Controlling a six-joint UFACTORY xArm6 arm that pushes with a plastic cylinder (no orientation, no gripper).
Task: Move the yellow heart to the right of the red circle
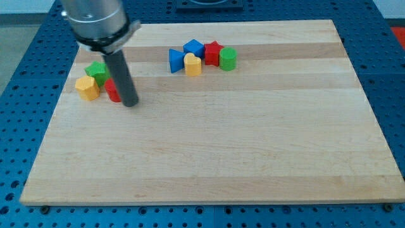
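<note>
The yellow hexagon (87,87) lies near the board's left edge. Just to its right is the red circle (113,91), partly hidden behind my rod. A green star (98,71) sits right above these two. My tip (130,104) rests on the board at the red circle's right side, touching or almost touching it. The yellow hexagon is on the far side of the red circle from my tip.
A second cluster lies at the top middle: a blue triangle (176,61), a blue block (193,47), a yellow heart (193,64), a red star (213,53) and a green circle (228,58). The wooden board (221,145) sits on a blue perforated table.
</note>
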